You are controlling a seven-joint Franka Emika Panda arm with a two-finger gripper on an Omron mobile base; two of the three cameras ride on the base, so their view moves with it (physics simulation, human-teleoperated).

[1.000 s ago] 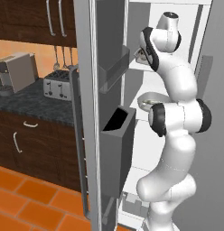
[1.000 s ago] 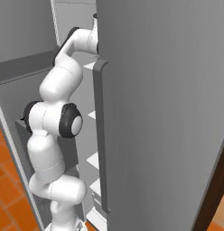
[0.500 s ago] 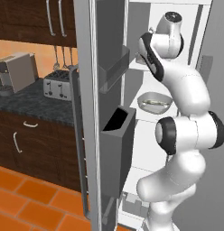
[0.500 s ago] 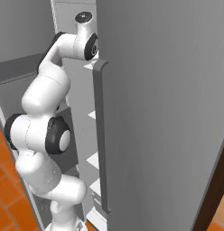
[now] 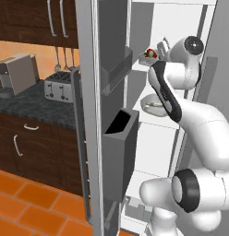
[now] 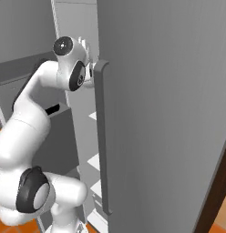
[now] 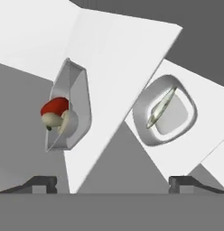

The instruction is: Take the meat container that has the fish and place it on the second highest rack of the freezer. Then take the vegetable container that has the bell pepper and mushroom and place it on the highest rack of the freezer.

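Note:
The freezer (image 5: 176,20) stands open. On its highest rack rests the vegetable container (image 5: 147,56), a clear tray with the red bell pepper (image 7: 55,106) and the beige mushroom (image 7: 55,119) inside. One rack below is the meat container (image 5: 153,105), and the slim fish (image 7: 161,108) lies across it. My gripper (image 5: 161,47) hovers just right of the vegetable container, open and holding nothing. In the hand view both dark fingertips (image 7: 40,182) stand far apart, back from the two trays (image 7: 68,108).
The open left door carries grey bins (image 5: 118,138) close beside my arm. The closed right door (image 6: 169,113) with its bar handle (image 6: 102,136) flanks the arm's other side. A toaster (image 5: 58,87) sits on the dark counter at left.
The gripper opened and let go of the vegetable container, which stays on the top rack. The hand drew back to the right and the elbow swung lower.

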